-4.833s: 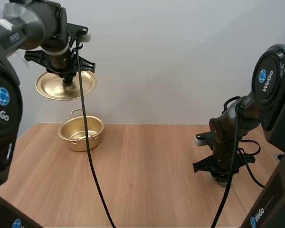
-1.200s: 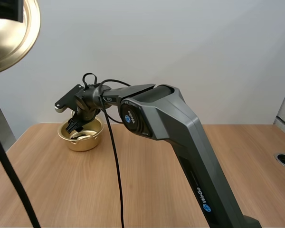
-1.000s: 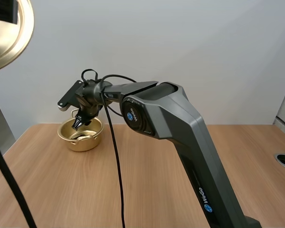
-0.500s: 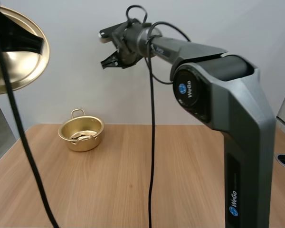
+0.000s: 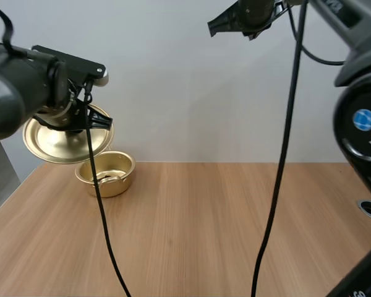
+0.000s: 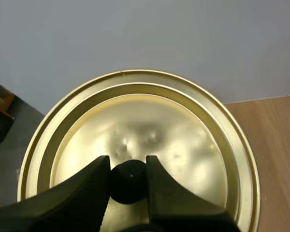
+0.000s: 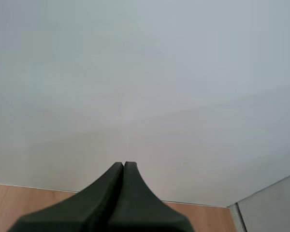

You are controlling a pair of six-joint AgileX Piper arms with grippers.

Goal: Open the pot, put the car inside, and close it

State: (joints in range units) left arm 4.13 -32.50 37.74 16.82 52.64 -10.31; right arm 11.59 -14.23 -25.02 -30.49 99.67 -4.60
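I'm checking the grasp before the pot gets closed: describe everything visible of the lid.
The lid is a round, shiny gold-coloured metal disc with stepped concentric rings near its rim and a dark round knob at its centre. The left hand pinches that knob, holding the lid in the air, tilted, close above the left side of the open pot.

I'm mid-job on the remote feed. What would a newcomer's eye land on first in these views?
The gold lid stands out first. It hangs tilted in the air, just above and to the left of the open pot, with its black knob pinched in the left claw. Next comes the right claw, shut on nothing and raised high above the wooden table.
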